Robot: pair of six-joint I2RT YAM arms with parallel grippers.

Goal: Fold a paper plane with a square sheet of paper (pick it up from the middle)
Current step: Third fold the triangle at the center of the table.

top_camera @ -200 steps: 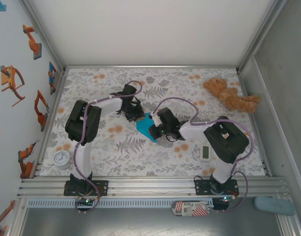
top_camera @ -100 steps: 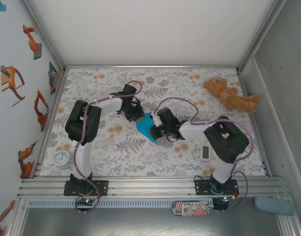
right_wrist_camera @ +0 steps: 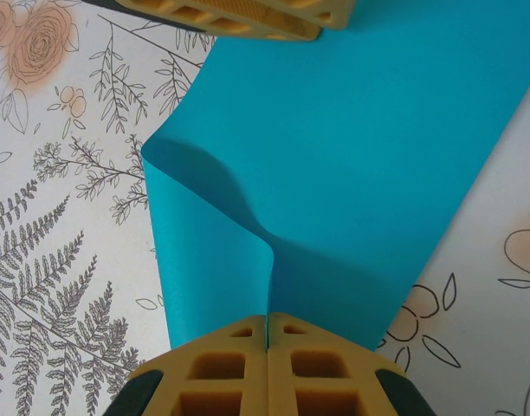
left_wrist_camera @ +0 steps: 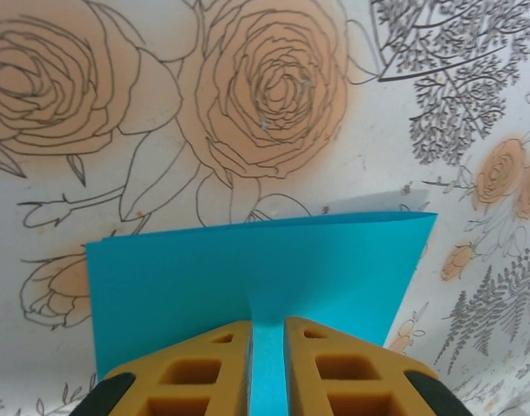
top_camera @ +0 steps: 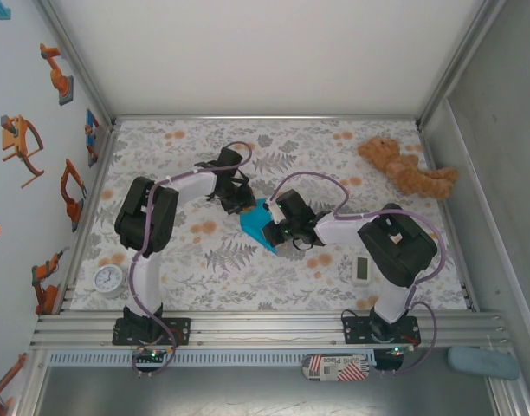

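Paper comes first: the folded sheet of paper [top_camera: 256, 224] sits between both grippers, mid-desk [top_camera: 334, 152]. Our left gripper [left_wrist_camera: 267, 325] is nearly closed, its fingers slightly apart over the sheet; ahead of it the folded edge runs straight and free, with bare flowered desk beyond. Our right gripper [right_wrist_camera: 267, 319] is clamped tight on a buckled fold, with the left fingers [right_wrist_camera: 248, 13] just ahead across the sheet. The teddy bear [top_camera: 408, 169] and timer [top_camera: 362, 269] lie well apart from the right gripper. We cannot read the striped label [top_camera: 334, 368] on the front rail.
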